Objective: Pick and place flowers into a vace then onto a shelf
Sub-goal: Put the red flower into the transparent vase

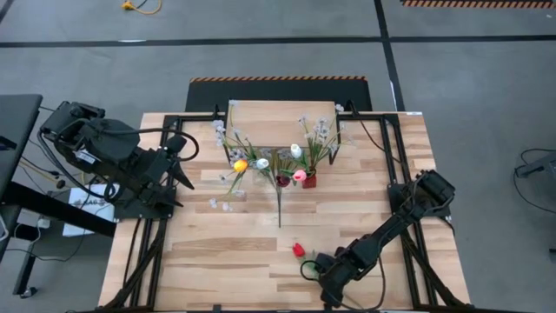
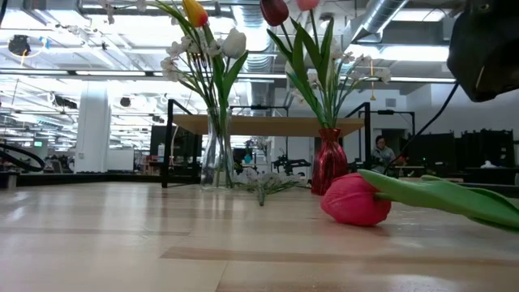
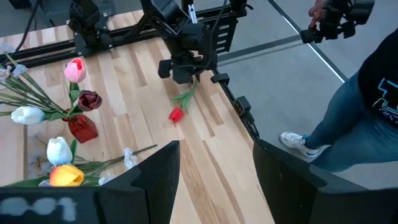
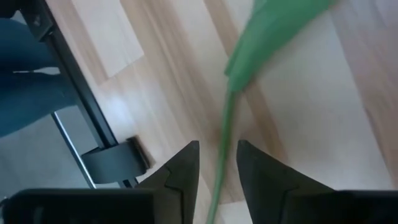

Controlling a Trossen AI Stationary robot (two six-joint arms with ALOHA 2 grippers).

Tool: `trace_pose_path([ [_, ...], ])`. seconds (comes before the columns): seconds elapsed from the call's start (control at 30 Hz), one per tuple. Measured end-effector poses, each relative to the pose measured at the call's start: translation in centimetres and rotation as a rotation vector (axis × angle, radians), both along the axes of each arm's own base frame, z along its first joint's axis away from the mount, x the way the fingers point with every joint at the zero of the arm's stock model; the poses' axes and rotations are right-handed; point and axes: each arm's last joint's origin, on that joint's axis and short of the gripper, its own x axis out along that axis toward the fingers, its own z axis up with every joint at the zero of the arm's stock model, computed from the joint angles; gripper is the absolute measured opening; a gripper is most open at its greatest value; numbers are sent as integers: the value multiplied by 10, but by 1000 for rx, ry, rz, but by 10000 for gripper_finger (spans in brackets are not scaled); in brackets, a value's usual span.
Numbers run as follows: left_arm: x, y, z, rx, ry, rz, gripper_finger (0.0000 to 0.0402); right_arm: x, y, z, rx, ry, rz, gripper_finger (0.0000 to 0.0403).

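The right gripper (image 1: 326, 276) works low over the desk's near edge, its jaws set narrowly apart with the green stem of a red tulip (image 1: 298, 250) running between them. Whether they have pinched the stem yet cannot be told; the bloom lies on the desk (image 1: 217, 252), so the flower appears not yet lifted. The stem is likely taken well back from the head to keep the bloom clear for dropping into a vase. The left gripper (image 3: 214, 163) waits above the desk's left edge, jaws partly open and empty.

The overhead view places a clear vase (image 1: 245, 163) and a red vase (image 1: 308, 180), both already filled, in front of the shelf (image 1: 282, 122). The low view shows the tulip head (image 2: 355, 199) resting on the wood. The left wrist view reveals a person (image 3: 367, 106) standing beside the desk.
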Motion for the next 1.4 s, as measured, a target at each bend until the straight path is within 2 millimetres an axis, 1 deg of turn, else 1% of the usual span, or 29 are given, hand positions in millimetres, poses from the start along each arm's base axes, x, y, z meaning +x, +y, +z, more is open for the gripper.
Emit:
trace_pose_path([
  [0.17, 0, 0, 0, -1, 0, 0, 193, 1, -1, 0, -11, -3, -3, 128],
  [0.23, 0, 0, 0, -1, 0, 0, 193, 2, -1, -4, -25, 7, -6, 138],
  [0.37, 0, 0, 0, -4, 2, 4, 193, 3, -1, -9, 0, 48, 8, 141],
  [0.47, 0, 0, 0, -8, 4, 6, 193, 3, -2, -10, -25, 54, -30, 128],
  [0.6, 0, 0, 0, -10, 5, 8, 193, 6, -8, -10, -60, 58, -66, 96],
  [0.83, 0, 0, 0, -9, 4, 7, 193, 9, -16, -12, -64, 134, -207, 11],
  [1.17, 0, 0, 0, -8, 4, 7, 193, 16, -27, -11, -65, 165, -368, 3],
  [1.27, 0, 0, 0, -5, 2, 4, 193, 19, -28, -5, -88, 179, -380, 2],
  [1.4, 0, 0, 0, -5, 2, 4, 193, 21, -30, 11, -228, 180, -383, 1],
])
